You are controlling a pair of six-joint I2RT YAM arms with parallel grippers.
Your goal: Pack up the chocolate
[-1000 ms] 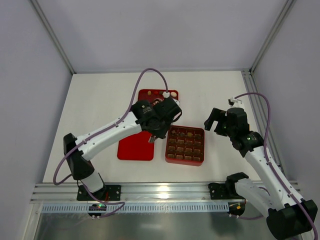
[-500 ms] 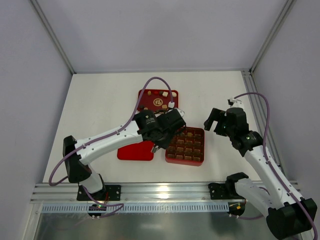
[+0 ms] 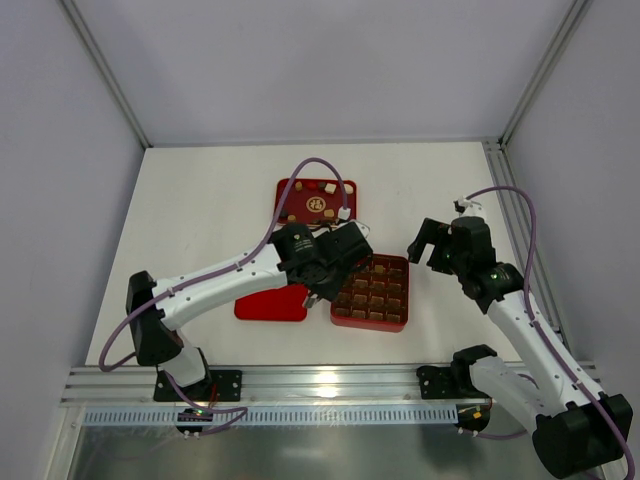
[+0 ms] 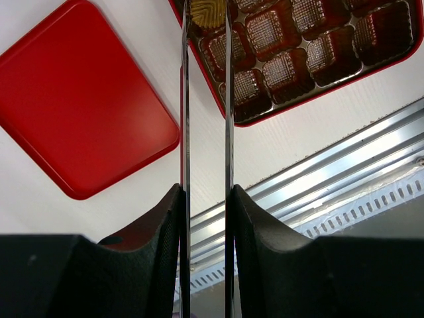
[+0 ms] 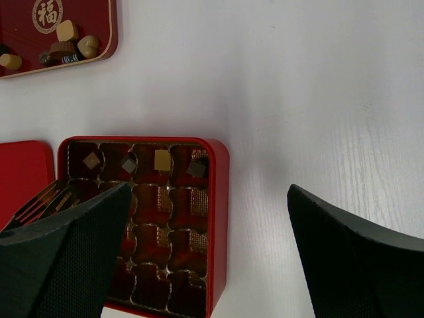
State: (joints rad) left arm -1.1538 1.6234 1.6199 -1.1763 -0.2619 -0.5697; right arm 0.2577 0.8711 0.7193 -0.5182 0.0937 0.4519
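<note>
Left gripper (image 3: 311, 294), jaws narrowed onto one tan chocolate piece (image 4: 207, 13), has travelled from the red tray (image 3: 345, 190) to the gridded box (image 3: 370, 324), near its left edge. Transfer under way; release pending. Right gripper (image 3: 430, 243) wide open, empty.

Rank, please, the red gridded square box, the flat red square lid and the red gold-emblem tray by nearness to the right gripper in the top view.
From the right gripper:
1. Red gridded square box, close by on its left.
2. Red gold-emblem tray, farther left, at the back.
3. Flat red square lid, farthest left, beyond the box.
</note>
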